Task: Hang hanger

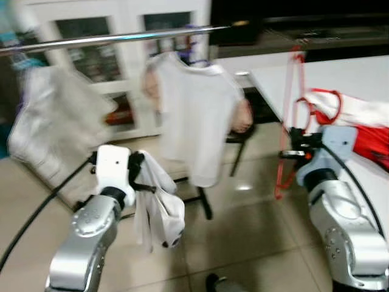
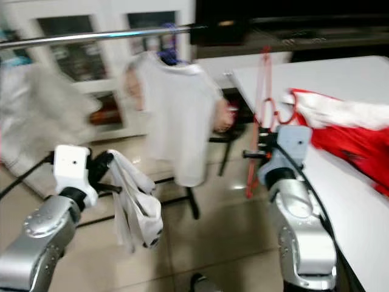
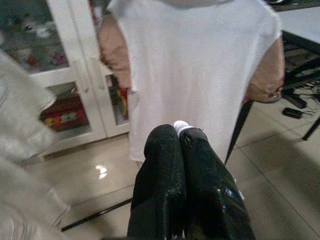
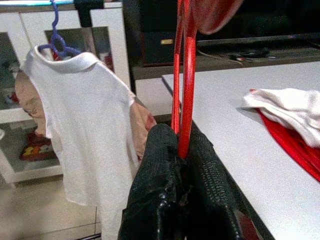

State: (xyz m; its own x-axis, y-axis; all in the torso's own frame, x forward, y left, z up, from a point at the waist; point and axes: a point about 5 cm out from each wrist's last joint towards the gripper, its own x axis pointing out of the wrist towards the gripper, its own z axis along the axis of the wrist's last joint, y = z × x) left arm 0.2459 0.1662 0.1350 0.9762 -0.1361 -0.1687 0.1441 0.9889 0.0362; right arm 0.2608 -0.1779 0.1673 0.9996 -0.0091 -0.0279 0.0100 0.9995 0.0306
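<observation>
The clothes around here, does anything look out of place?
A red and white garment lies crumpled on the white table instead of hanging. The right gripper holds a bare red hanger; the left gripper grips white cloth.

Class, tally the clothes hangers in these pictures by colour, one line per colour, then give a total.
Red hanger, held in the right pincer: 1
Purple hanger, carrying the white shirt on the rail: 1
Teal hanger, carrying the pale garment on the rail: 1
Total: 3
</observation>
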